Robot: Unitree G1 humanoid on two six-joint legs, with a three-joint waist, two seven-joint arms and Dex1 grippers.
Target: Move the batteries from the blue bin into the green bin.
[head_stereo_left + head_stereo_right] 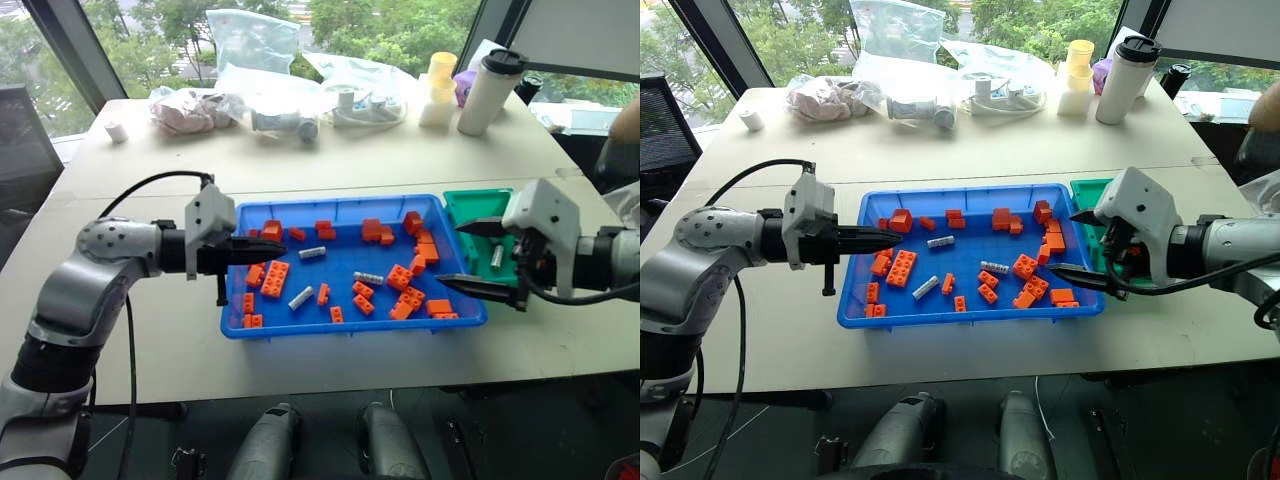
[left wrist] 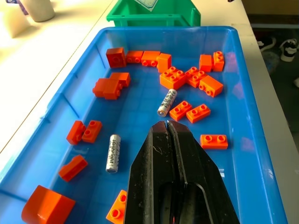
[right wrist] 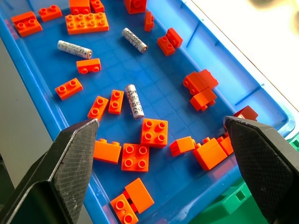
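The blue bin (image 1: 350, 325) lies mid-table with three batteries (image 1: 312, 253) (image 1: 368, 278) (image 1: 300, 298) among orange bricks. The green bin (image 1: 470, 205) stands against its right end, and a silver battery (image 1: 497, 256) lies inside it. My left gripper (image 1: 256, 243) is shut and empty, level above the blue bin's left part and pointing right. In the left wrist view, its tip (image 2: 167, 123) hovers between two batteries (image 2: 167, 102) (image 2: 112, 153). My right gripper (image 1: 462, 257) is open wide with nothing between its fingers, over the blue bin's right end beside the green bin. In the right wrist view, a battery (image 3: 133, 101) lies ahead of it.
Orange bricks (image 1: 273, 278) are scattered all over the blue bin. Along the table's far side lie plastic bags (image 1: 250, 45), a white tumbler with a black lid (image 1: 490, 90), yellow cups (image 1: 440, 85) and a small white cup (image 1: 117, 131). A person's arm (image 1: 628, 120) shows at the right edge.
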